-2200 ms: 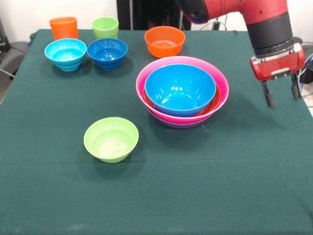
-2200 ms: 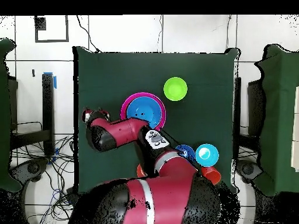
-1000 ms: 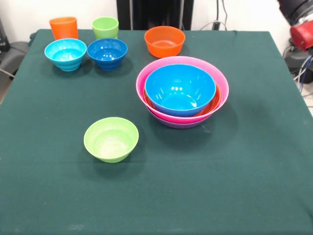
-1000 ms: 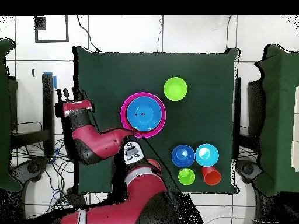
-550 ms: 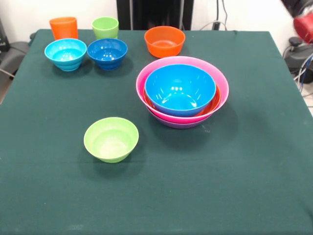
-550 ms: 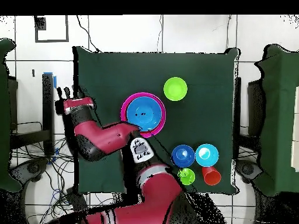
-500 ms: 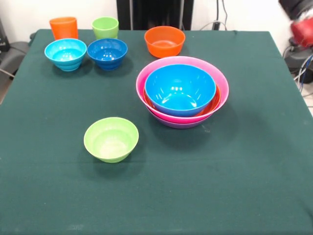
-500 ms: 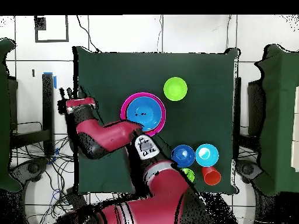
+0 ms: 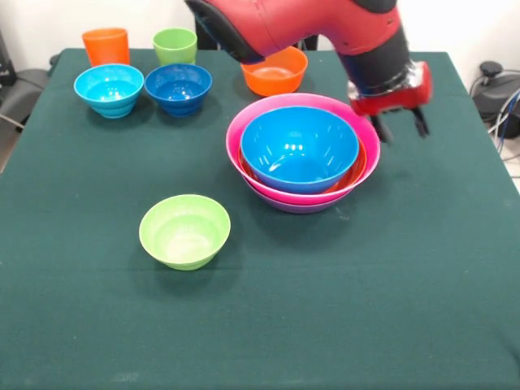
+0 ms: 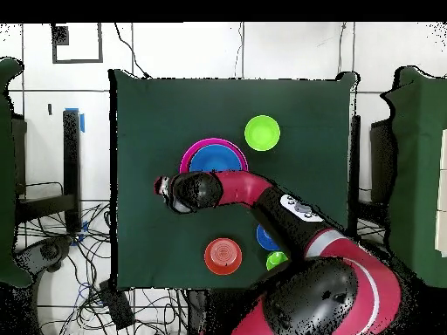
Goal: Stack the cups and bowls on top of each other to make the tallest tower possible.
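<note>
The tower (image 9: pixel 301 154) stands mid-table: a big blue bowl (image 9: pixel 299 146) nested in orange, pink and purple bowls, seen from above as tower (image 10: pixel 214 157). My gripper (image 9: pixel 400 128) hangs open and empty just right of the pink rim, apart from it; overhead the gripper (image 10: pixel 161 186) shows beside the tower. A small lime-green bowl (image 9: pixel 184 230) sits alone nearer the front. At the far left stand the light-blue bowl (image 9: pixel 109 88), dark-blue bowl (image 9: pixel 178 87), orange cup (image 9: pixel 106 45) and lime-green cup (image 9: pixel 175 45). The small orange bowl (image 9: pixel 275 73) is partly hidden by my arm.
My arm (image 9: pixel 309 28) reaches across the far middle of the table, over the small orange bowl. In the overhead view the arm (image 10: pixel 253 194) covers most of the cups and small bowls by the base. The table's right edge (image 9: pixel 479 154) lies close beside the gripper.
My arm has swung back in from beyond the table's right edge, and the gripper now hangs beside the tower. No bowl or cup has moved.
</note>
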